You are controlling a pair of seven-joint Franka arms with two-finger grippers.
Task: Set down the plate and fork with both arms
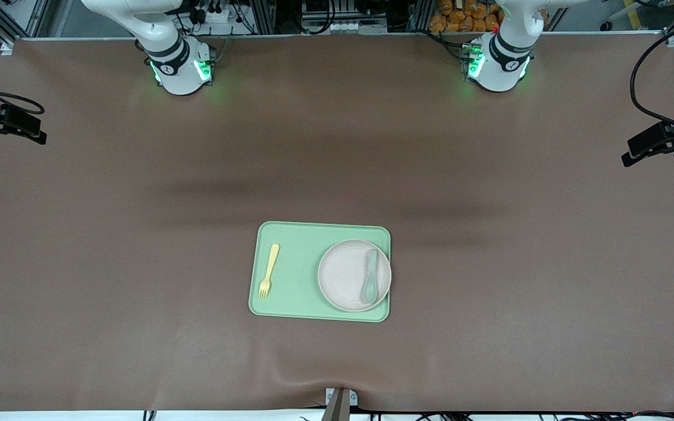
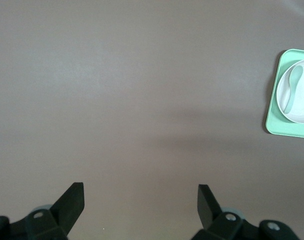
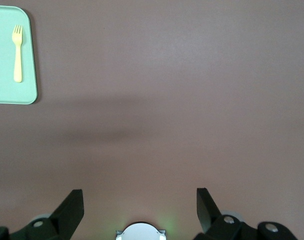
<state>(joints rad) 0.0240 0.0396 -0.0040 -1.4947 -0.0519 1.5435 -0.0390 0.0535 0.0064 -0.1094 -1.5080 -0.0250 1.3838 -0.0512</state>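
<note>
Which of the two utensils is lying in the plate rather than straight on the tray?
The grey-green spoon lies in the plate; the yellow fork lies directly on the tray.

I am observing the left gripper (image 2: 141,202) and right gripper (image 3: 140,202) both waiting aloft, jaws spread wide, holding nothing.

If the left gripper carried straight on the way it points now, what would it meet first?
Probably only the bare brown table cover: the open left gripper points down at it. The light-green rectangular tray with the round beige plate lies well off to one side, out of that line.
</note>
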